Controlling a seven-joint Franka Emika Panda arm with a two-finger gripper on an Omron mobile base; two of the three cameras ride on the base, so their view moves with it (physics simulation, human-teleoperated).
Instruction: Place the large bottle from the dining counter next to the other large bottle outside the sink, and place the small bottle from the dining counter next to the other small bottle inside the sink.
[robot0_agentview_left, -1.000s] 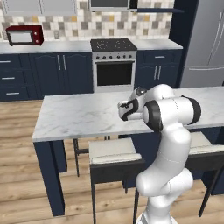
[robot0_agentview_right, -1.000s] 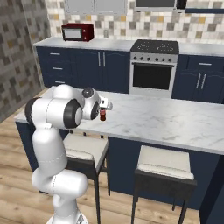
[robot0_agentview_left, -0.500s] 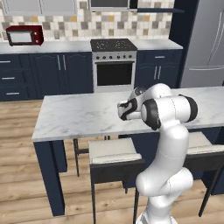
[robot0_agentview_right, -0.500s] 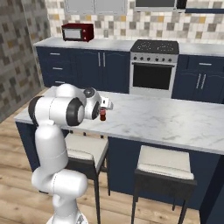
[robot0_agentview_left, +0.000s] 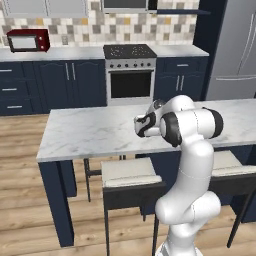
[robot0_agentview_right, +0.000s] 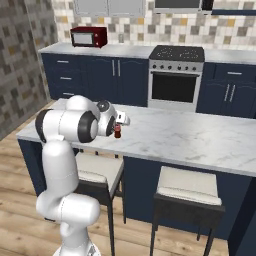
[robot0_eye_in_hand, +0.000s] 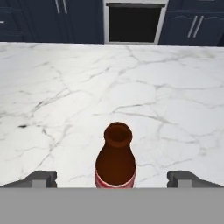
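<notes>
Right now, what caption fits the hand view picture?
Open pincer straddles the small bottle standing on the dining counter.

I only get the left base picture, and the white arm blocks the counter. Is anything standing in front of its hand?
Observer: Yes. A small brownish-red bottle stands upright on the dining counter, seen from the hand view.
Operator: Is the hand holding it?
Observer: No. The gripper is open, one fingertip on each side of the bottle, apart from it.
Operator: Is the bottle near the counter's edge?
Observer: In the right base view it stands near the stool-side edge, by the hand.
</notes>
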